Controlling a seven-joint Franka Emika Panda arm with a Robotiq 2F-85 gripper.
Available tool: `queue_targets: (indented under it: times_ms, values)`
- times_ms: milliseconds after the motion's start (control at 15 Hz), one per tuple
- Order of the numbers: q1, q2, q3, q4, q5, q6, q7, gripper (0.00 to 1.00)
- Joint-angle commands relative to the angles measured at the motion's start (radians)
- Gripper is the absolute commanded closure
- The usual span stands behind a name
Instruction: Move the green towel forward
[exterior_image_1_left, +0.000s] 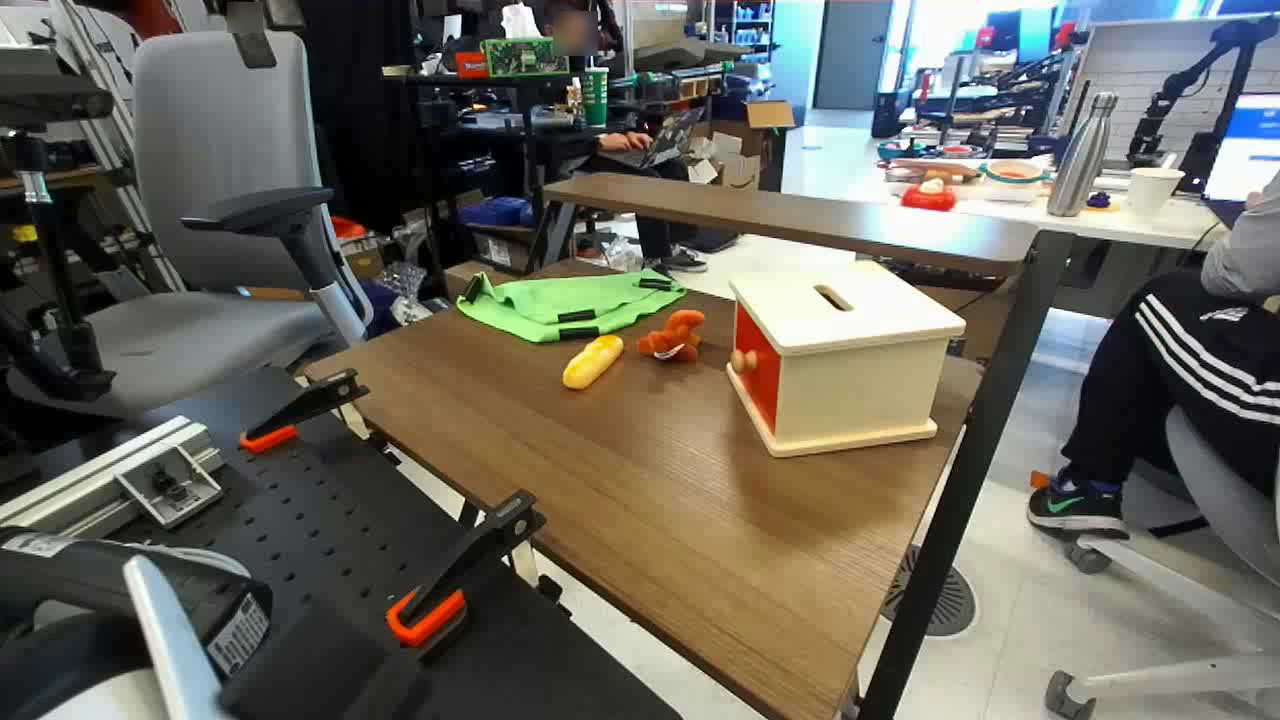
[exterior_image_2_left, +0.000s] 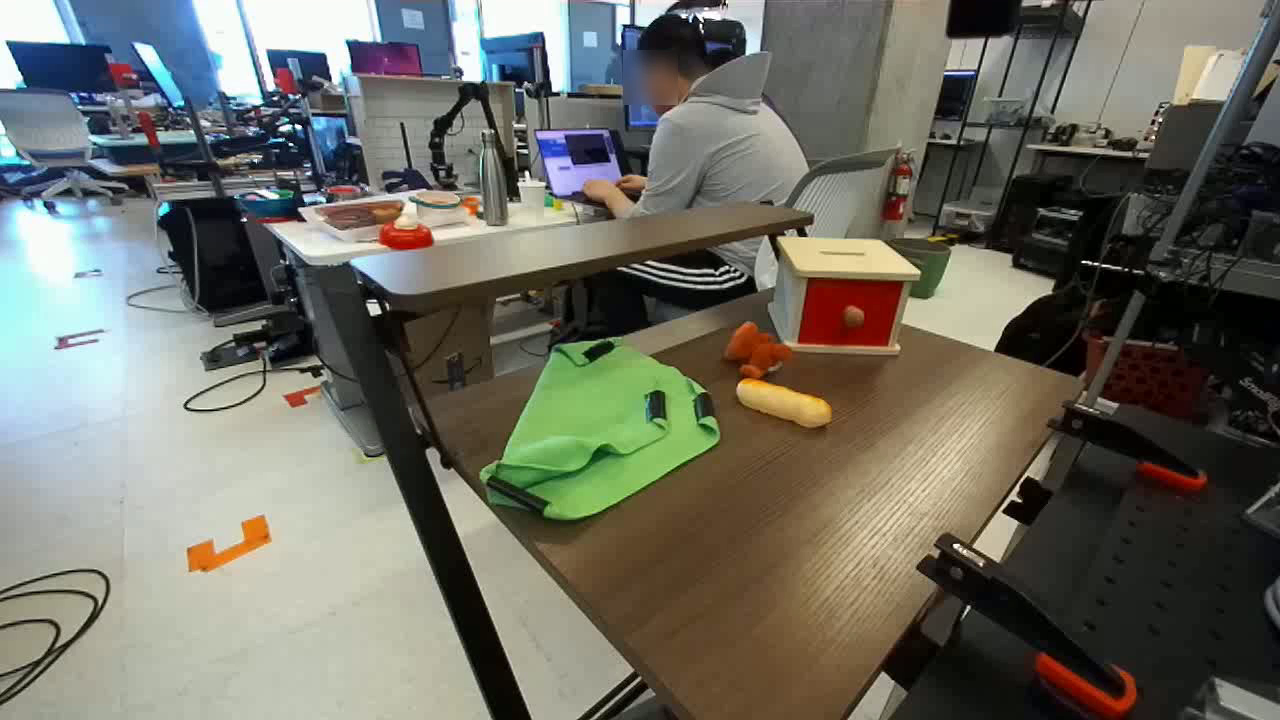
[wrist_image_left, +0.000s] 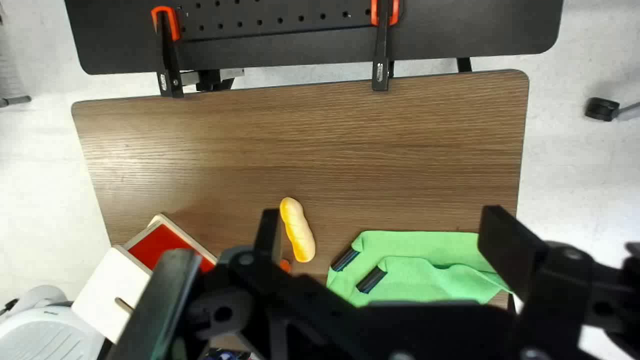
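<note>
Black two-finger gripper (wrist_image_left: 386, 235) spread wide, empty; rumpled rectangular lime-green cloth towel (wrist_image_left: 420, 282) below it. Likely pre-grasp step; next calls for lowering, pinching cloth

In the wrist view the gripper (wrist_image_left: 384, 227) hides part of the green towel (wrist_image_left: 425, 281), part of the wooden box (wrist_image_left: 109, 292) and nearly all of the orange plush toy (wrist_image_left: 285, 265); the bottom edge cuts off its body, which is blurred in places. In an exterior view the right edge crops the seated person (exterior_image_1_left: 1160, 365), with the head outside. In an exterior view that person's face (exterior_image_2_left: 645, 82) is blurred, text on the laptop screen (exterior_image_2_left: 560, 165) is too small to read, and the bottom edge cuts off the near corner of the brown table (exterior_image_2_left: 760, 590).
</note>
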Motion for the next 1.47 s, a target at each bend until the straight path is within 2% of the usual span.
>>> queue_targets:
  times_ms: [0,267,400,667,1067,1200,1400]
  values:
    - [0.038,0.006,-0.036,0.002,-0.014,-0.003,0.011,0.00]
    - [0.035,0.074,-0.060,0.024,-0.020,0.043,-0.013,0.00]
    - [0.029,0.115,-0.072,0.030,-0.031,0.107,-0.009,0.00]
    - [0.024,0.220,-0.104,0.043,-0.075,0.276,0.004,0.00]
    - [0.035,0.398,-0.168,0.064,-0.253,0.604,0.103,0.00]
    - [0.051,0.467,-0.203,0.101,-0.298,0.659,0.118,0.00]
    - [0.090,0.588,-0.268,0.193,-0.292,0.691,0.108,0.00]
